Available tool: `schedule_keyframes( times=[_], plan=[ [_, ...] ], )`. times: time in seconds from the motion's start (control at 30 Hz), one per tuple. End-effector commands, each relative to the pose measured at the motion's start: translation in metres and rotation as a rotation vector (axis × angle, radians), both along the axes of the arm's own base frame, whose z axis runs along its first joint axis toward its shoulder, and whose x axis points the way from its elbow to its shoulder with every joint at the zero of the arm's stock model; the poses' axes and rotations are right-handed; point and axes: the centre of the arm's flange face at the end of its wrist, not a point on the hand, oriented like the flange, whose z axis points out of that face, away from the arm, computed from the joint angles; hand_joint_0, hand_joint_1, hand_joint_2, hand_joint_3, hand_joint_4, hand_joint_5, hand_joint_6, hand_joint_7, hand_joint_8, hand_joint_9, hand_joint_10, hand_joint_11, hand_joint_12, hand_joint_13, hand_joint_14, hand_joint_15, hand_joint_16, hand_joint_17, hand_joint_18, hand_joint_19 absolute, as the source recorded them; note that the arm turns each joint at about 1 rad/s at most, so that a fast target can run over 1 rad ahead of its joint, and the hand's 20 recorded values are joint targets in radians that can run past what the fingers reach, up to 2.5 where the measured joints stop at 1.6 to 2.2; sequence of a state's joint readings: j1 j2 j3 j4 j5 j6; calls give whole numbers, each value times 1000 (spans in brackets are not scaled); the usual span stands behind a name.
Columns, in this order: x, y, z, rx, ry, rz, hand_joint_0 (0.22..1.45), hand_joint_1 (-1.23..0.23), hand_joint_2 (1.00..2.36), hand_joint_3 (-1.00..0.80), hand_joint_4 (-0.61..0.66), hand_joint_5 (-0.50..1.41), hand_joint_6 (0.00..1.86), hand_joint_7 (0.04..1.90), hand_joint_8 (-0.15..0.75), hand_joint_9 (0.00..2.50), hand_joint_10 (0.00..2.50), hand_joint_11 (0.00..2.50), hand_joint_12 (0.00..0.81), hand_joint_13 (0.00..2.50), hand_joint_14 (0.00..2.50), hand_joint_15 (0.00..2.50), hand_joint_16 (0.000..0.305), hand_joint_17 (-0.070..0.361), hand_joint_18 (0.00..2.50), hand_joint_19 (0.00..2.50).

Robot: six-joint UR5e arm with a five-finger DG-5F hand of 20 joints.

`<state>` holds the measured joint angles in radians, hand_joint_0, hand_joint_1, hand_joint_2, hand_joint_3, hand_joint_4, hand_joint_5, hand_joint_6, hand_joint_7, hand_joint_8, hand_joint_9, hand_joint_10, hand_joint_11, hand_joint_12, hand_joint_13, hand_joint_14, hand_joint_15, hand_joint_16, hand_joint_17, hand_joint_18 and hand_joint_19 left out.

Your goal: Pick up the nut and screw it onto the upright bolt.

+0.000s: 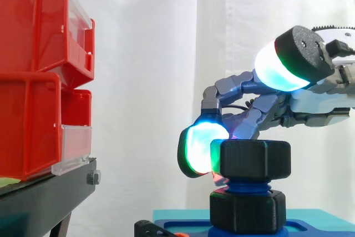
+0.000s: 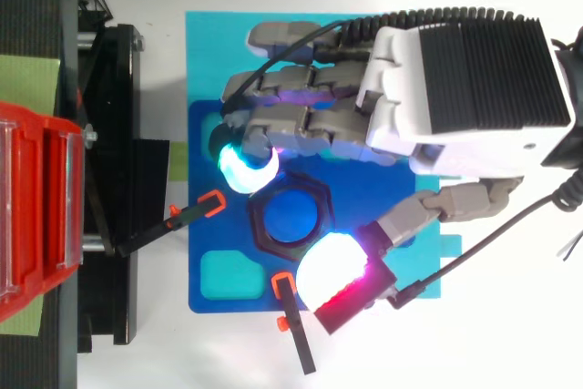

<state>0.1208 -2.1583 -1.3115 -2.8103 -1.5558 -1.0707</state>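
Observation:
A black hex nut (image 1: 249, 159) sits on top of the upright blue bolt (image 1: 247, 184), above a second black hex piece (image 1: 247, 209) at the bolt's foot. From above, the nut (image 2: 290, 216) rings the bolt's blue top. My hand (image 2: 474, 79) reaches in from the right with its fingers curled round the nut's far side. One glowing fingertip (image 1: 199, 148) rests against the nut's left face. The thumb pad (image 1: 277, 67) hovers higher than the nut on the near side, not touching it.
The bolt stands on a dark blue plate (image 2: 205, 252) over a cyan board (image 2: 205, 43), held by two orange-and-black clamps (image 2: 211, 205) (image 2: 284, 284). Red bins (image 1: 33, 70) on a black stand (image 1: 44, 192) rise to the left, a short gap away.

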Motion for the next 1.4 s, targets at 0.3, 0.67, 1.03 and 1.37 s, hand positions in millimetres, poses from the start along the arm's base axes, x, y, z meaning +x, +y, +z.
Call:
schedule_keyframes(
  times=[0.3, 0.67, 1.03, 1.37],
  plan=[
    [-4, -27, 0, 0, 3, 11, 552, -329, 1000, -500, 101, 36, 591, 1301, 296, 1291, 4, 113, 177, 834, 0, 0, 12, 27, 493, 0],
    [-15, -57, 8, 5, 45, 8, 558, -333, 1000, -500, 49, 47, 706, 1038, 256, 1795, 15, 392, 137, 1188, 0, 49, 6, 12, 761, 0],
    [-7, -75, 71, 39, 35, 90, 530, -286, 1000, -500, 257, -118, 503, 888, 273, 1069, 3, 105, 254, 600, 0, 0, 28, 63, 315, 0],
    [1, -49, 69, 40, 43, 98, 505, -215, 1000, -500, 182, -187, 501, 621, 215, 662, 0, 0, 278, 359, 0, 0, 36, 82, 114, 0]
  ],
)
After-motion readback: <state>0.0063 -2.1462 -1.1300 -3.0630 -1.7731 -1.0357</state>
